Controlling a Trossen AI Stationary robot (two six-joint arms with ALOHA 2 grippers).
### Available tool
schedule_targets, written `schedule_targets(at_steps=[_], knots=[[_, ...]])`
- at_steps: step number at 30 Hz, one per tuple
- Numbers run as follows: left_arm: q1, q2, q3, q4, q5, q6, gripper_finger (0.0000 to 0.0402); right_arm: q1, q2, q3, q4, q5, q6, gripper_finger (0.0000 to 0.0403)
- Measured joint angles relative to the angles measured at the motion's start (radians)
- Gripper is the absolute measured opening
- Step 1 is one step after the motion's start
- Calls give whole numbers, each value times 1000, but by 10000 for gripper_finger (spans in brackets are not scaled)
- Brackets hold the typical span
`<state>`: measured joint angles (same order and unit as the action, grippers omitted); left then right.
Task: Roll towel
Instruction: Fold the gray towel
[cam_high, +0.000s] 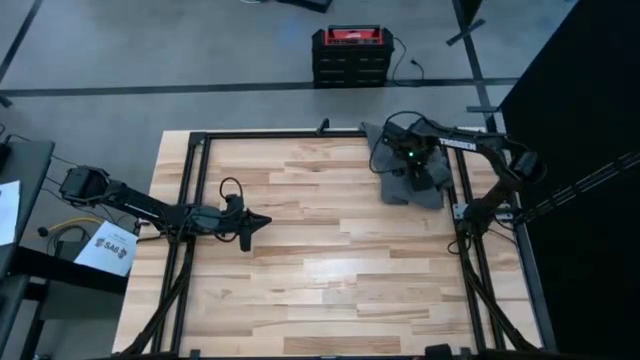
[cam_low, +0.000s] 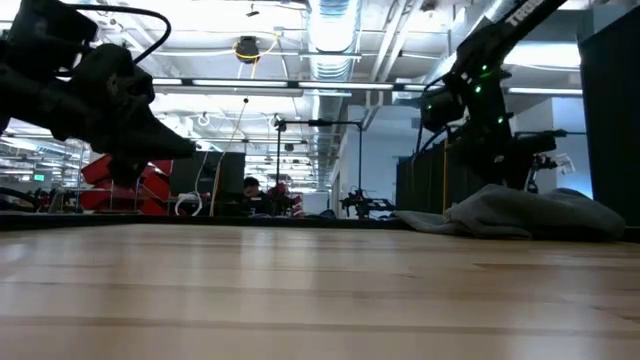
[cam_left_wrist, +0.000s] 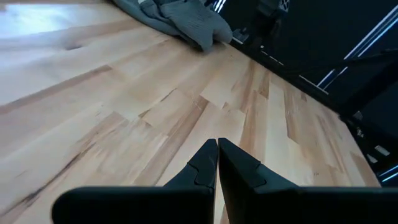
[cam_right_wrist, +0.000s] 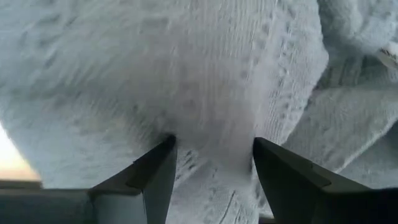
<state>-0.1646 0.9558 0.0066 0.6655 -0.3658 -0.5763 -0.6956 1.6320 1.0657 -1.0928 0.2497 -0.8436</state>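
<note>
Presently noted, taking the towel (cam_high: 408, 170) as landmark and working from the near table edge toward the far one. Nearest: bare wooden table (cam_high: 330, 290), nothing on it. Farther in, well apart from the towel and toward the table's left side: left gripper (cam_left_wrist: 217, 163), fingers pressed together, empty, held low above the boards and pointed across at the cloth; judged parked, kept out of the work zone. Farthest: towel itself, dark grey, crumpled in a loose heap at the far right corner, partly against the black frame rail (cam_high: 330, 133); not flat, no roll begun. Directly over the heap: right gripper (cam_right_wrist: 212, 163), fingers spread wide, tips pressed into or just touching the fabric, a fold lying between them but not yet pinched. Judged purpose: secure a handful to drag the cloth inward and spread it before rolling. Risk: bunched layers, uneven pick-up.
</note>
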Motion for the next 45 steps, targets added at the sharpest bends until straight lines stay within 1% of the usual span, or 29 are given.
schedule_targets(at_steps=[2, 4, 6, 7, 8, 10, 11, 13, 15, 18, 21, 22, 24, 26, 29, 32, 34, 37, 39, 42, 45], knots=[[0, 0, 0, 0, -11, 16, 0, 7, 31, 0, 50, 77, -1, 183], [0, 0, 0, 9, -26, 42, 0, 14, 61, 0, 89, 148, -5, 148], [0, 0, 0, 42, -39, 84, 0, 23, 93, 0, 102, 195, -12, 87], [0, 0, 0, 63, -47, 110, 0, 36, 105, 1, 98, 238, -19, 47], [2, 0, 5, 80, -56, 137, 0, 53, 110, 10, 80, 288, -24, 24], [12, 0, 14, 102, -63, 197, 0, 93, 104, 45, 49, 370, -6, 12], [19, 0, 25, 112, -66, 229, 0, 120, 89, 69, 28, 394, 6, 6], [39, -1, 54, 157, -67, 294, 0, 187, 46, 125, -29, 419, 26, 2], [65, -1, 82, 167, -68, 353, 0, 265, -9, 187, -38, 441, 29, 1], [98, 0, 131, 166, -68, 425, 0, 383, -98, 283, -1, 455, 24, 1], [127, 16, 171, 168, -62, 480, 0, 489, -180, 365, 102, 457, 24, 0], [136, 30, 183, 168, -43, 497, 0, 523, -210, 385, 146, 456, 24, 0], [157, 65, 205, 177, 26, 516, 0, 590, -273, 413, 228, 434, 34, 0], [174, 133, 232, 240, 90, 523, 0, 642, -340, 418, 288, 366, 75, 0], [181, 265, 269, 361, 117, 530, 0, 692, -428, 418, 297, 256, 186, 0], [190, 411, 328, 431, 120, 549, 0, 730, -490, 417, 238, 216, 288, 0], [200, 510, 386, 456, 122, 545, 0, 747, -517, 417, 164, 179, 351, 0], [212, 644, 492, 449, 122, 546, 0, 766, -530, 417, 18, 65, 493, 0], [219, 711, 558, 440, 122, 578, 0, 784, -521, 404, -65, 8, 603, 0], [229, 763, 640, 386, 122, 638, 0, 844, -511, 344, -145, -69, 769, 0], [242, 766, 698, 298, 134, 662, 0, 918, -511, 261, -150, -136, 923, 0]])
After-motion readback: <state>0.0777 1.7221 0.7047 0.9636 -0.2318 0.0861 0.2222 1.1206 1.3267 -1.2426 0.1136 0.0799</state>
